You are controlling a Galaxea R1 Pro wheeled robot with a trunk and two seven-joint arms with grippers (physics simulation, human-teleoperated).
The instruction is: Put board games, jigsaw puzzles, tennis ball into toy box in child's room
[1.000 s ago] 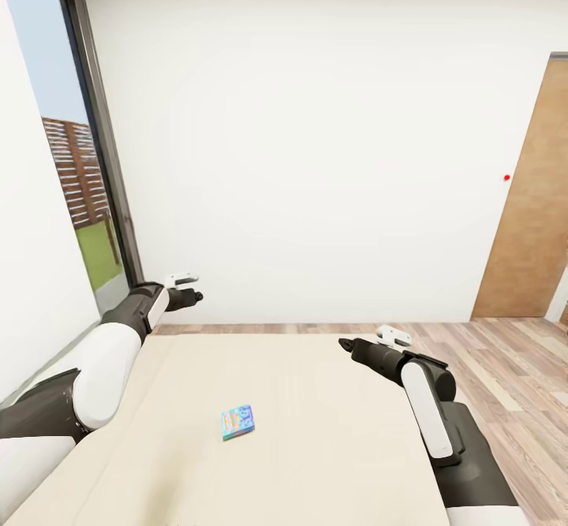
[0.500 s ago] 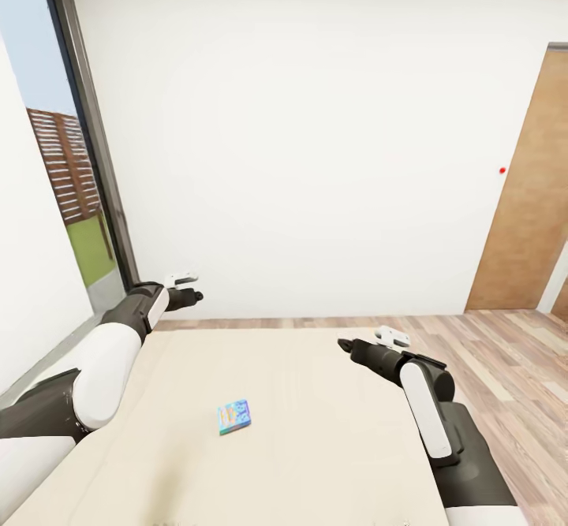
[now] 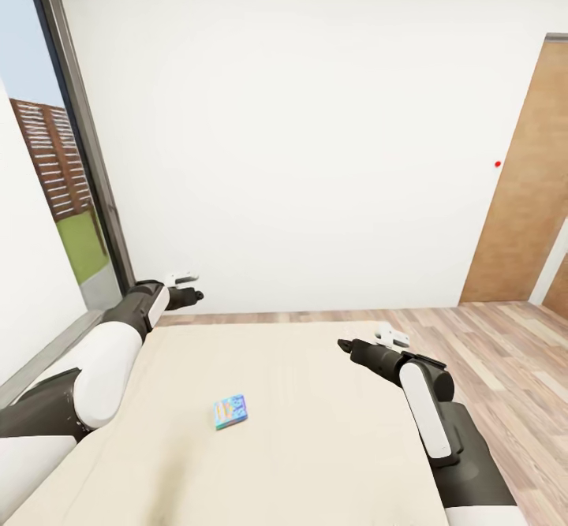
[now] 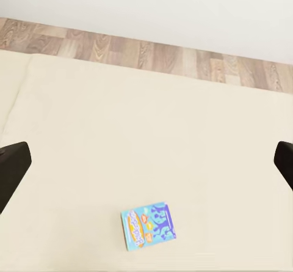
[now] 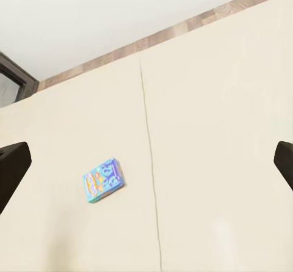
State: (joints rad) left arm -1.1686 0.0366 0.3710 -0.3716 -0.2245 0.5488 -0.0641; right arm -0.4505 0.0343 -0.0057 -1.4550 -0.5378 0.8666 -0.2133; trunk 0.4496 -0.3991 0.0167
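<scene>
A small, mostly blue board game (image 3: pixel 230 412) lies flat on the beige bed (image 3: pixel 315 447), between my two arms and nearer to me than both grippers. My left gripper (image 3: pixel 197 296) hovers over the bed's far left corner, open and holding nothing. My right gripper (image 3: pixel 342 345) is over the right half of the mattress, also open and holding nothing. The left wrist view looks down on the board game (image 4: pixel 148 225), with dark fingertips (image 4: pixel 12 168) far apart at the frame's edges. The right wrist view shows the same board game (image 5: pixel 104 180) between widely spread fingertips (image 5: pixel 12 165).
A tall dark-framed window (image 3: pixel 47 155) stands at the left beside the bed. A white wall (image 3: pixel 315 155) runs behind the bed's far edge. Wood-plank floor (image 3: pixel 505 352) lies to the right, and a brown door (image 3: pixel 521 195) closes the far right.
The whole picture has shifted, so the camera has moved: window, door and floor line sit differently. Both arms keep their pose and the board game lies where it was on the bed.
</scene>
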